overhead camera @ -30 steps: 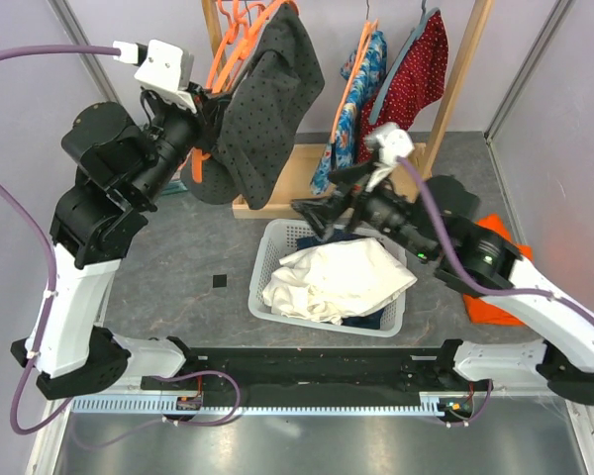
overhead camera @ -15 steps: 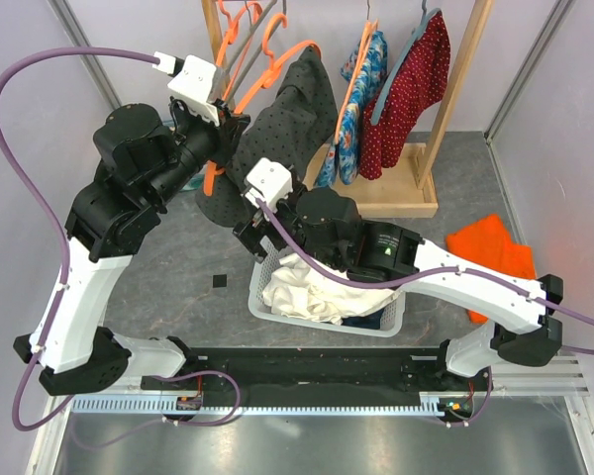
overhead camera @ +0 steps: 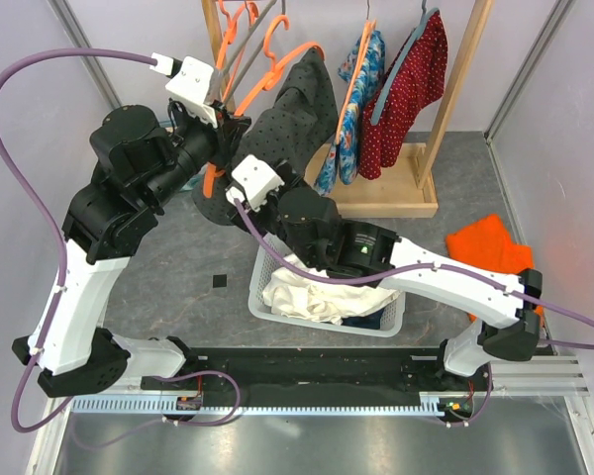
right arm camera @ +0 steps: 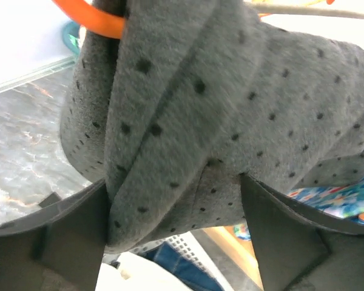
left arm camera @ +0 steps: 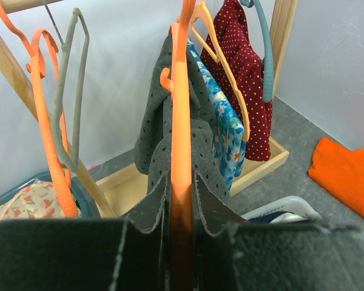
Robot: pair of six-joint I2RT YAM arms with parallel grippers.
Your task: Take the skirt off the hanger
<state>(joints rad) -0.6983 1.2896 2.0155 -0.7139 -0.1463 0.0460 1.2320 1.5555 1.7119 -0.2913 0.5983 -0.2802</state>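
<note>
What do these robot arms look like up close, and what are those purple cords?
The left arm and right arm share one design: smooth white shell segments joined by chunky black cylindrical joints. A purple cable loops to a small white box at each wrist. The fingers are flat, dark grey pads. Both bases sit on a black rail.

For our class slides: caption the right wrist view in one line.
Open right gripper straddles the grey dotted skirt draped on an orange hanger.
</note>
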